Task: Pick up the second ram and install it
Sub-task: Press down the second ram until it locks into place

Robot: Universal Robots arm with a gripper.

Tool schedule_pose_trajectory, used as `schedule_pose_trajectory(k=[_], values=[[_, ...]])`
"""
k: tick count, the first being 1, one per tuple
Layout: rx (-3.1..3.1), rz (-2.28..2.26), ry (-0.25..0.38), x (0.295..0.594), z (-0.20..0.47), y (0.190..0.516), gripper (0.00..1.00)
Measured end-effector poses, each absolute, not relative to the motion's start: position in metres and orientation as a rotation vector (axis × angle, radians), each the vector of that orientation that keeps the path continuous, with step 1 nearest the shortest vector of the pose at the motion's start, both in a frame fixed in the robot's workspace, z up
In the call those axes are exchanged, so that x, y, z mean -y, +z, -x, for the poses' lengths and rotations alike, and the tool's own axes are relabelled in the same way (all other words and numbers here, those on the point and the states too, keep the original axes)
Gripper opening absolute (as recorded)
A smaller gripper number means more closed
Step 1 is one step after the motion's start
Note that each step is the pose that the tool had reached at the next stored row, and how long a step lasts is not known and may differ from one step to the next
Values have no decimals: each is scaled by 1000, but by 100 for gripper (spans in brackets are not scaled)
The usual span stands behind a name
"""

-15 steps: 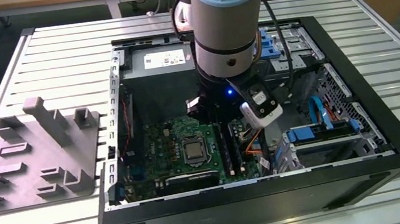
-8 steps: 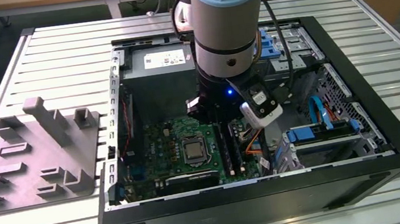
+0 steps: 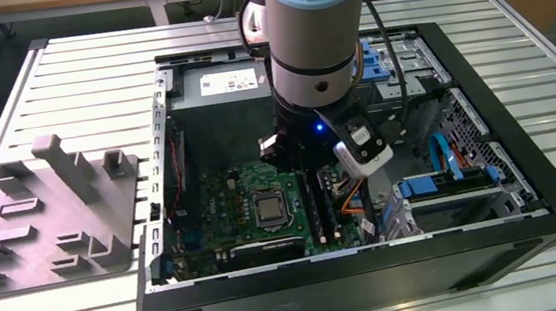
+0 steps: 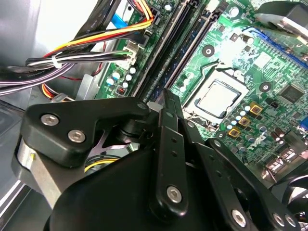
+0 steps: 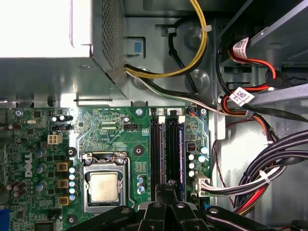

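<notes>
- In the exterior view an open computer case lies on the slatted bench, and the arm reaches down into it. The case holds a green motherboard, a grey power supply and blue drive brackets. The hand is low over the memory slots, where the second ram shows as a long dark strip standing on its edge. Well apart, toward the exterior view's left, a grey holder block stands on the bench, and I see no stick in its posts
- In the second wrist view the black fingers of the hand come together into one narrow tip, right at the near end of the dark slots. The second ram runs away from this tip, beside the processor socket. A bundle of cables passes on the other side
- In the first wrist view the hand meets the lower end of the second ram, which sits in its slot next to another dark slot. The thin edge is not nipped between the fingers; I cannot tell if it is touched from above
- I judge the stick to be light, stiff and fragile. It is better held by the bare upper edge or the short ends, not by the chips or the contacts, and pressed evenly
</notes>
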State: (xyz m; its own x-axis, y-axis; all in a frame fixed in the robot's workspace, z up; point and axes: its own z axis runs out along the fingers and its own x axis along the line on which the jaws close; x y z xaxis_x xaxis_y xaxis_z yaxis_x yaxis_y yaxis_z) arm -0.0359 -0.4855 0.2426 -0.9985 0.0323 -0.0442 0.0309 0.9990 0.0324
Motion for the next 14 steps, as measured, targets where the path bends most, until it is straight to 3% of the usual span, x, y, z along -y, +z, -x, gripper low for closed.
schedule_pose_trajectory(k=[14], values=[[-3096, -49, 49, 461, 36, 242, 10]])
